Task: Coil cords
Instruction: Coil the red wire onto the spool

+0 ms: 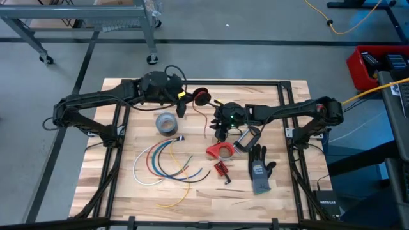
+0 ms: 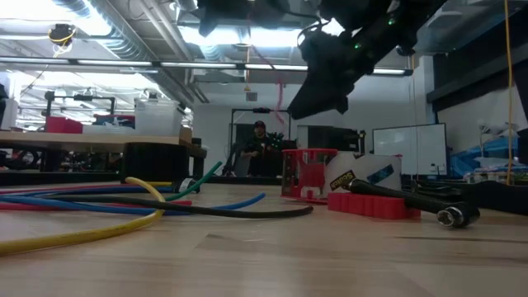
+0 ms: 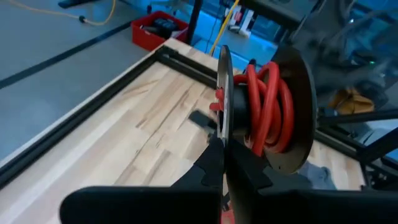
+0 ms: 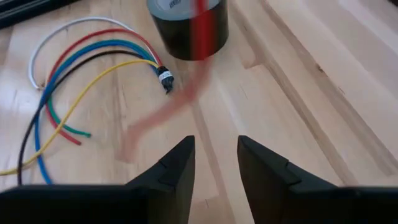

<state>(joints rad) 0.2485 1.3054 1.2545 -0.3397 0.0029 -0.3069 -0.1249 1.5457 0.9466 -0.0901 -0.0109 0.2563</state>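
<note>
Clearly, the left end effector (image 3: 224, 163) is clamped together on the rim of a dark round spool (image 3: 292, 112) wound with thin red cord (image 3: 267, 106), raised above the wooden desk (image 1: 115, 185). Its loose red tail (image 4: 168, 112) dangles before the right end effector (image 4: 214, 165), whose fingers stand apart, empty. To wind neatly, catch that tail with light tension. Farther off, bundled coloured cords (image 1: 163, 163) lie beside a grey tape roll (image 1: 166, 122).

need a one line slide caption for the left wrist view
Left claw shut on the rim of a spool wound with red cord, held above the wooden table.
</note>
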